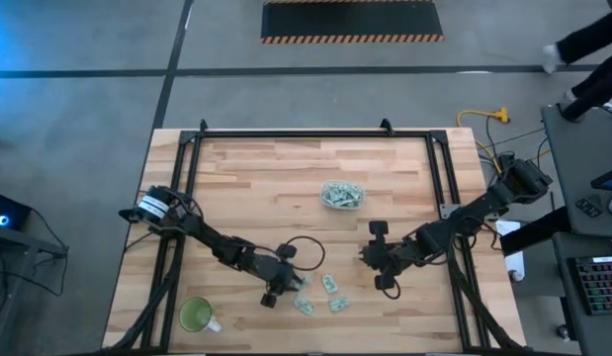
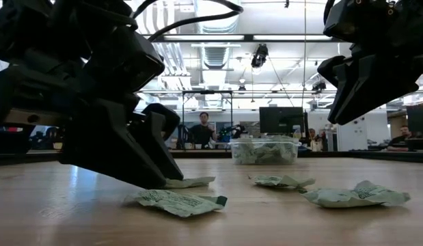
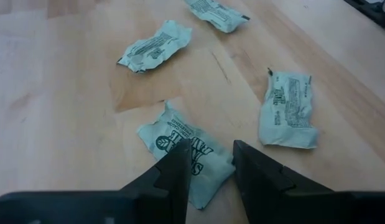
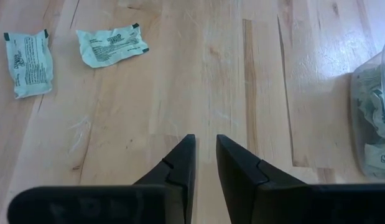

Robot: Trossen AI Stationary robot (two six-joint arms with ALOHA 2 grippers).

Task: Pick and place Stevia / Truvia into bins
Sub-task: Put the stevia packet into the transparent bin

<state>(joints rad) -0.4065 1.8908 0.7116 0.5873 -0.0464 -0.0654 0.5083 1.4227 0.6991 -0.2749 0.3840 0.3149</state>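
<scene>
- Green cup (image 1: 196, 315) stands at the table's (image 1: 256, 188) 7 o'clock corner, well apart from everything else.
- Left arm reaches in from the 9 o'clock side; left gripper (image 1: 282, 285) is low over the board near the table's 6 o'clock edge.
- In the left wrist view its fingers (image 3: 173, 177) are parted by a narrow gap, tips down on a crumpled sachet (image 3: 187, 155); the sachet lies under and between the tips, not clamped.
- In the low view the left gripper (image 2: 156, 174) meets the table right at a sachet (image 2: 189, 182).
- Loose sachets (image 1: 320, 295): about four lie flat in a small cluster just at 3 o'clock of the left gripper, near the table's 6 o'clock edge. Three more show in the left wrist view beyond the fingers, apart from each other.
- Bin (image 1: 342, 195): clear tub at about table centre, at 12 o'clock of the cluster, well apart from it, holding a heap of sachets.
- Right arm comes in from the 3 o'clock side; right gripper (image 1: 378, 259) hangs above bare wood, at 3 o'clock of the cluster.
- Its fingers (image 4: 181, 165) stand slightly apart, holding nothing; the low view shows it raised clear of the table (image 2: 365, 89).
</scene>
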